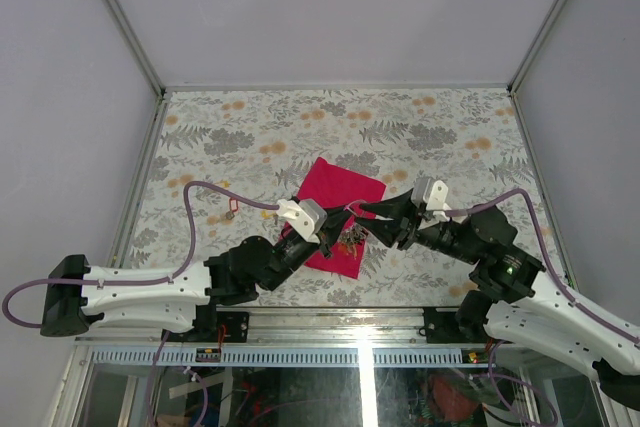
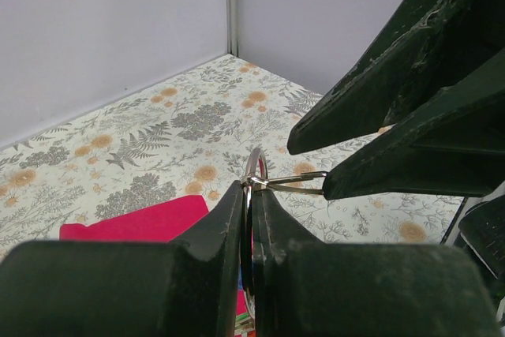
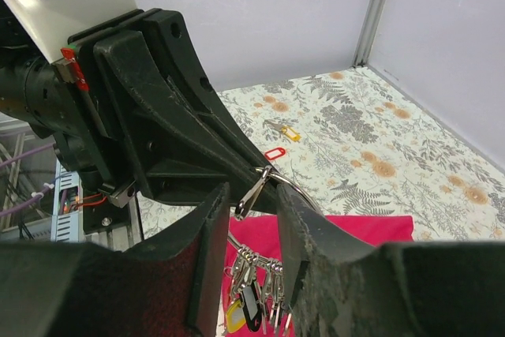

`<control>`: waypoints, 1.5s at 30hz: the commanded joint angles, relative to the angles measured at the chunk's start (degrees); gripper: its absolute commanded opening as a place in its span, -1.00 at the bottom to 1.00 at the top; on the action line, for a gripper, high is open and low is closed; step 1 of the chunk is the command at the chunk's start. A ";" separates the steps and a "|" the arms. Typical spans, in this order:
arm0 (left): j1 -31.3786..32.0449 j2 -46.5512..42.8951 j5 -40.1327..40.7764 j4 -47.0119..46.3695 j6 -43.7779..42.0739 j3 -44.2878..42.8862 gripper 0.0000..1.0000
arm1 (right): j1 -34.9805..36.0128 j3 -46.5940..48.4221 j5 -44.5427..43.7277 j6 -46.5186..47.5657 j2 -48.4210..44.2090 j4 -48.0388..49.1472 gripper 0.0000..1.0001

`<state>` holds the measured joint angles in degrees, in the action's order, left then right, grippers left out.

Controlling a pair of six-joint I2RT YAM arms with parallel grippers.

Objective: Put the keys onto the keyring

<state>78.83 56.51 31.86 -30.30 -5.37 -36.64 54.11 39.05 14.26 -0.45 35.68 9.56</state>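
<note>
The floral counter (image 1: 450, 127) fills my top view, with the magenta cloth (image 1: 340, 192) spread near its middle and both arms meeting high above the cloth's middle.

My left tool (image 2: 250, 191) is clamped fully shut on the keyring (image 3: 296, 189), holding the silver loop up off the cloth. My right tool (image 3: 252, 199) faces it with its jaws partway apart. A small metal piece (image 2: 296, 182), joined to the ring, lies between those jaws. I cannot tell whether they pinch it or merely stand around it.

I see no box, tray or dish in any view. The ring is the only carrier here, with a bunch of keys and tags (image 3: 254, 293) dangling beneath it over the cloth.

Off to the left on the bare counter, well apart from the ring, lie a red-headed key (image 3: 274, 153) and a yellow-tagged key (image 3: 284, 130), not yet threaded.

My worry is the thin ring. If I push sideways with the right tool, the loop could twist or slip out of the left grip and drop the whole bunch. The metal piece is slim enough to skid off a pad, and my wrist views are crowded, so I could misjudge contact.
</note>
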 commanded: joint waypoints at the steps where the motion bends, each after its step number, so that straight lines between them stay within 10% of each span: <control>1: 0.49 -0.34 1.85 -5.77 0.79 -2.42 -1.00 | -0.08 2.53 0.25 1.15 0.28 2.19 -0.31; 25: 0.44 -2.37 2.53 -4.50 0.50 -1.41 -0.98 | -0.06 10.66 -2.97 -3.70 4.06 -7.58 -1.00; 37: 0.46 -5.43 -2.37 -1.51 -9.92 0.11 -0.02 | -0.05 38.68 -6.27 -16.15 17.23 -45.19 -1.00; 45: 0.44 -7.48 -8.99 -0.36 -15.42 -1.05 0.05 | -0.04 48.12 -4.73 -22.46 22.95 -56.51 -1.00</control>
<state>79.09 49.43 27.16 -29.69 -16.29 -36.62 53.95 82.39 8.60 -18.00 57.14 -41.78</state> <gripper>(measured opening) 0.524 0.020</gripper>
